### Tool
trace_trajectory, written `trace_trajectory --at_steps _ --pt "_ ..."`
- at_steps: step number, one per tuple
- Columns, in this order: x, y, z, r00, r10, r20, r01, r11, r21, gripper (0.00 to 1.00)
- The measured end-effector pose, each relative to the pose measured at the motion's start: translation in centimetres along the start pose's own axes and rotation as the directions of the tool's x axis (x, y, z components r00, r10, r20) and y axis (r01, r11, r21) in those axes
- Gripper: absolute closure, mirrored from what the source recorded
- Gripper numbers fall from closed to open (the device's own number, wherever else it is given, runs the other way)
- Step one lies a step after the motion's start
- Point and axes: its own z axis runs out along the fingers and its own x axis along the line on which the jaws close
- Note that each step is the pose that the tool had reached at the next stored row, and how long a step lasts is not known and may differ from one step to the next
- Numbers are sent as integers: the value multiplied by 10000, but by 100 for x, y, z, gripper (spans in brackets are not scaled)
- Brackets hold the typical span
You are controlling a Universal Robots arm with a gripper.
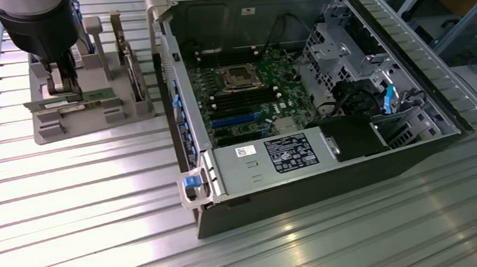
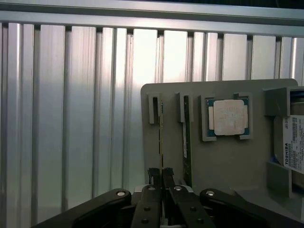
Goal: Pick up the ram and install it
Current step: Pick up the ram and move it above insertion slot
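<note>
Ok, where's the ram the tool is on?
The ram hangs just above the grey holder on the exterior view's left, beside the open computer, pinched by the tool; the second stick sits between it and the processor.

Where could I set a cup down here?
The ribbed table is bare on the exterior view's left, bordered by the grey holder and the computer case. Crowded: the holder, above which the gripper grips the ram, and inside the case.

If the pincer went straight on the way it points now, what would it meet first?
Shut on the ram, the pincer would likely meet the grey holder beneath it first, though depth is unclear.
</note>
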Motion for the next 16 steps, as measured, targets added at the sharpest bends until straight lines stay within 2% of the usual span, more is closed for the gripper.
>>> trace_trajectory --at_steps 16 --pt "-2 3 -68 10000 0 0 0 10000 -1 87"
